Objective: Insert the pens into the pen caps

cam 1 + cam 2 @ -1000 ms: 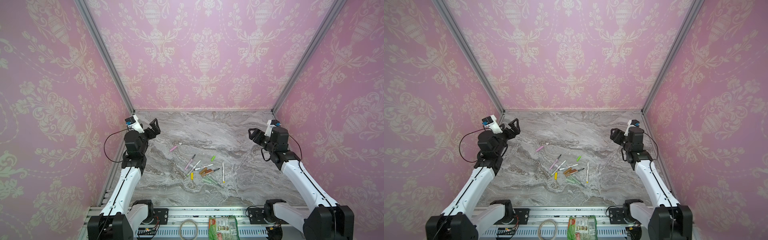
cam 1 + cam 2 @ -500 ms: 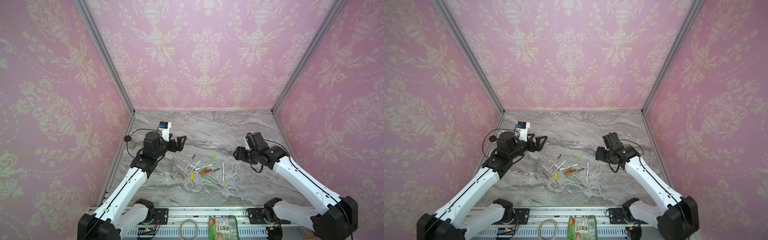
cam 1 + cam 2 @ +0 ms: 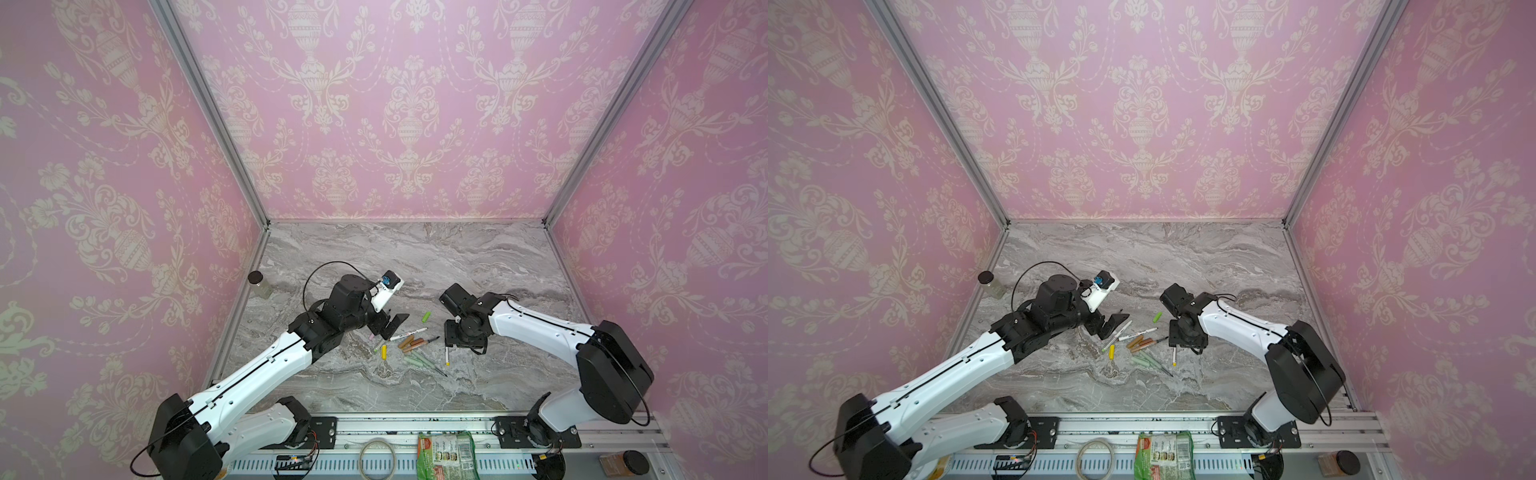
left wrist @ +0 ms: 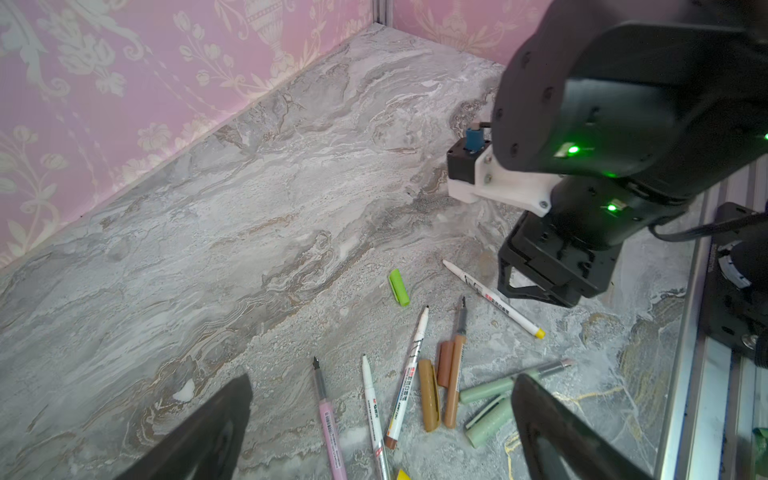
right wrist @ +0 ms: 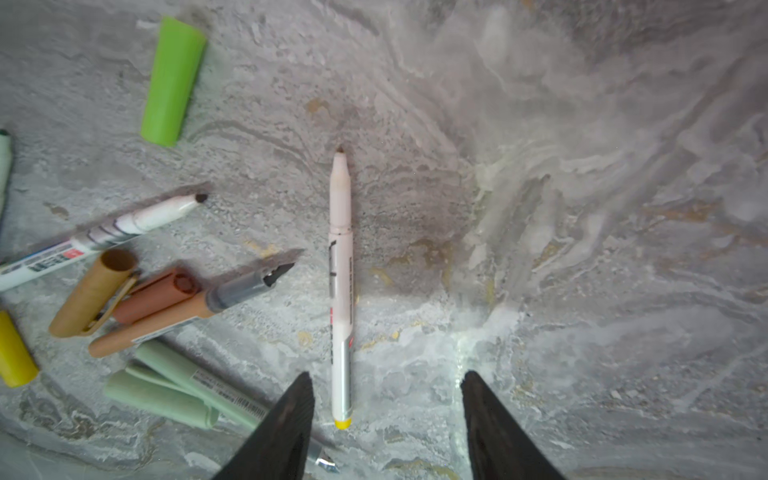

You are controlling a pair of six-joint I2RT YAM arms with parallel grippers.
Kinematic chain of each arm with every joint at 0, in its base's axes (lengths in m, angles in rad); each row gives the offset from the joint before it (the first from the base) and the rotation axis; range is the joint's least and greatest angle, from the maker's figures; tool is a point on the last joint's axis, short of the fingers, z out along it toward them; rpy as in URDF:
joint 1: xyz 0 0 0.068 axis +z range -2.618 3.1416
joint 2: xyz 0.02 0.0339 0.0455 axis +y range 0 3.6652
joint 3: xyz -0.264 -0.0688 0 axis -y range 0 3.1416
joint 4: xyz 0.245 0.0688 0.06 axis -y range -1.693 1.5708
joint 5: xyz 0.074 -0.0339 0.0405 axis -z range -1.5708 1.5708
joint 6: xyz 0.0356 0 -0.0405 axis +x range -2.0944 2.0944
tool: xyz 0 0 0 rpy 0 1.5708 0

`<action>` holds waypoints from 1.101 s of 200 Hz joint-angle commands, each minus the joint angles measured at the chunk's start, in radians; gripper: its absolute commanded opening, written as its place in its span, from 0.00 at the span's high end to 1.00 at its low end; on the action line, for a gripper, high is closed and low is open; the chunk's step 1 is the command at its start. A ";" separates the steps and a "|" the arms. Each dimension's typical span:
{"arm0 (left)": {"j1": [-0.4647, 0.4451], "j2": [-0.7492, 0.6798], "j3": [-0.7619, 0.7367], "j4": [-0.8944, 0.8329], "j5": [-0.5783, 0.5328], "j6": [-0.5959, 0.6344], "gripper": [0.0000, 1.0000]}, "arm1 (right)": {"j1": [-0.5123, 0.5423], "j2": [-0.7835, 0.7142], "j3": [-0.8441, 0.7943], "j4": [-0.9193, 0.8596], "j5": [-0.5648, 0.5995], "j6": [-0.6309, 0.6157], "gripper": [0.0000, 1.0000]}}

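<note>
The pens and pen caps lie bunched on the surface toward 6 o'clock, one cap apart at the bunch's 1 o'clock. A single pen lies at 3 o'clock (between the jaws of the right tool), the left tool at 10.

Beside the right end effector, in the right wrist view: yellow cap and brown-tipped white pen cut by the frame edge; sage green pen partly hidden behind one finger. Between the fingers of the left end effector, in the left wrist view: pink pen cut off likewise. In both top views, right end effector's fingertips hidden under its own body.
</note>
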 commanded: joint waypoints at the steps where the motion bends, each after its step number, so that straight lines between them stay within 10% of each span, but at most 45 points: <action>1: -0.057 -0.050 -0.030 -0.052 -0.012 0.127 0.01 | 0.004 0.041 0.041 0.034 -0.002 0.010 0.42; 67: -0.168 -0.105 -0.129 -0.060 0.055 0.097 0.01 | 0.004 0.163 0.094 0.065 0.008 -0.002 0.46; 220: -0.199 -0.103 -0.146 0.118 -0.084 -0.090 0.01 | -0.028 0.130 0.106 0.040 0.069 -0.020 0.95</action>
